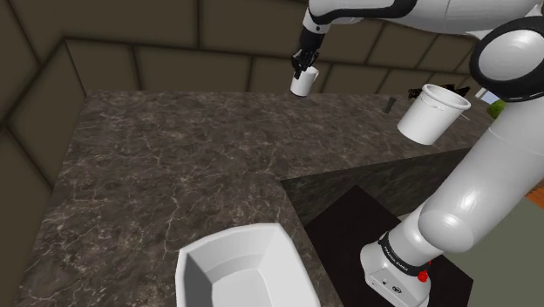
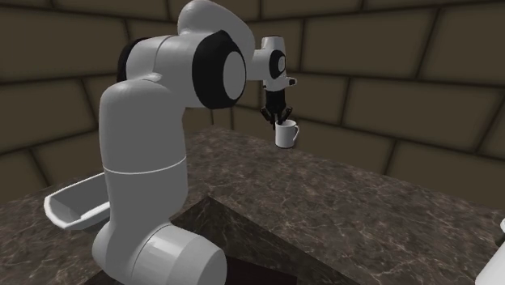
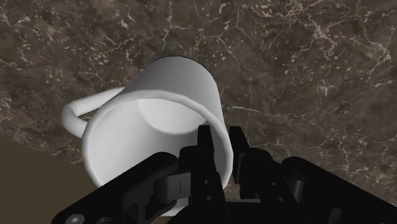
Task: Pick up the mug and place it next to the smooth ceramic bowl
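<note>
fingers [image 3: 205, 151]: clamped on the mug's rim, one inside the wall, one outside
mug [image 3: 153, 127]: white, hanging tilted right under the fingers, handle poking out sideways away from them, looks lifted off the bench
bowl [image 1: 228, 237]: white, angular, well apart from the fingers
bench [image 1: 166, 166]: dark veined stone below the fingers
room: brownish tiled walls [image 1: 174, 35] behind
</note>
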You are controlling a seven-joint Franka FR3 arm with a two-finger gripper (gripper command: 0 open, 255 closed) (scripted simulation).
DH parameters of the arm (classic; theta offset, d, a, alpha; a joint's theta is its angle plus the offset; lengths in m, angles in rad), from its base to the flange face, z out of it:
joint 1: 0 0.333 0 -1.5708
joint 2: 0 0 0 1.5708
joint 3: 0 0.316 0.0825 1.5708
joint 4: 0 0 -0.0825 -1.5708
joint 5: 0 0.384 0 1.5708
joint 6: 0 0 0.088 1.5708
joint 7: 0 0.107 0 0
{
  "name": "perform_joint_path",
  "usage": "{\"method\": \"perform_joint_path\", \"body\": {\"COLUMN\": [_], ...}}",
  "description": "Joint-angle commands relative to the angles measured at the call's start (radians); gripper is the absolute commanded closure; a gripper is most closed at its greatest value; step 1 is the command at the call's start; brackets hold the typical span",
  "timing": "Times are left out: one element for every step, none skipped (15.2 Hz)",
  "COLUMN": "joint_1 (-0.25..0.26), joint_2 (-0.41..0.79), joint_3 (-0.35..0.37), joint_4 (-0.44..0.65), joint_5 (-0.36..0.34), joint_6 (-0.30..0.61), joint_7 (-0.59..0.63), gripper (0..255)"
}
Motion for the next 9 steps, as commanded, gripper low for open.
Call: {"method": "perform_joint_path", "body": {"joint_1": [-0.001,0.008,0.016,0.023,0.031,0.039,0.046,0.053,0.06], "joint_2": [0.001,-0.034,-0.069,-0.102,-0.135,-0.167,-0.198,-0.229,-0.26], "joint_3": [0.0,0.005,0.011,0.017,0.024,0.032,0.039,0.048,0.056], "joint_4": [0.024,-0.021,-0.065,-0.106,-0.146,-0.184,-0.221,-0.256,-0.29], "joint_5": [0.001,-0.003,-0.007,-0.01,-0.013,-0.015,-0.016,-0.017,-0.018], "joint_6": [-0.023,-0.014,-0.006,0.002,0.008,0.013,0.017,0.02,0.022], "joint_7": [-0.003,0.012,0.028,0.043,0.059,0.075,0.091,0.107,0.123], "gripper": [255,255,255,255,255,255,255,255,255]}}
